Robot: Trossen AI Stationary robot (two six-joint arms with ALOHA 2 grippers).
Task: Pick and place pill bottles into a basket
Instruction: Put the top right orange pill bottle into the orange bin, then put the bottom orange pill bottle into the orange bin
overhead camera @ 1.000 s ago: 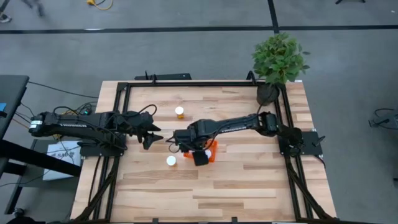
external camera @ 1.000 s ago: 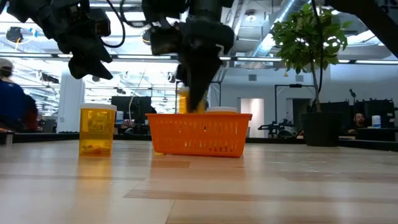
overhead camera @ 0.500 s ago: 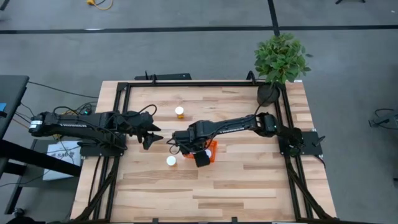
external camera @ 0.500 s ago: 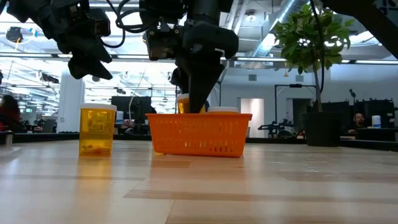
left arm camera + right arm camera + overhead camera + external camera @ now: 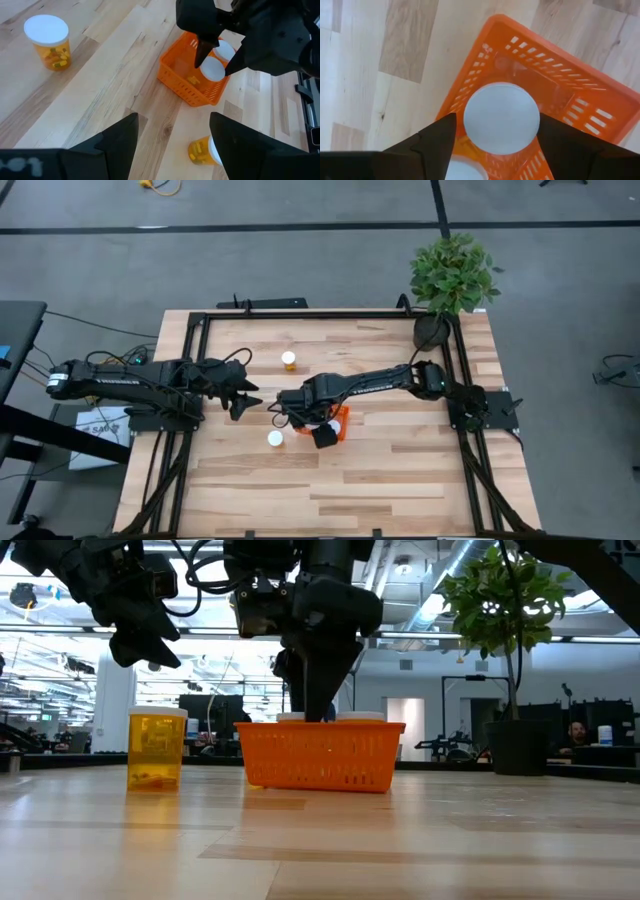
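Note:
The orange basket (image 5: 340,420) sits mid-table. My right gripper (image 5: 318,422) reaches down into it, part open around a pill bottle whose white cap (image 5: 501,118) shows between the fingers. A second bottle's cap (image 5: 224,50) shows inside the basket beside it. Two more orange bottles with white caps stand upright on the table: one toward the far edge (image 5: 288,360), one near the basket's left side (image 5: 275,438). My left gripper (image 5: 246,402) is open and empty, hovering left of the basket; in its wrist view the near bottle (image 5: 202,151) shows between its fingers, farther off. My right gripper has the bottle's top end (image 5: 470,120) between its two fingers, one on each side, coming from above and pointing down. The bottle stands upright inside the basket, its cap (image 5: 290,717) level with the rim. The basket wall hides whether its base rests on the floor.
A potted plant (image 5: 448,280) stands at the table's far right corner. A black frame (image 5: 300,315) runs round the table. Bare wood lies toward the near edge and the right.
My right gripper has gone down into the basket with the bottle, which stayed upright; its orange body, which stood above the rim, has sunk behind the basket wall until only the cap shows at the rim.

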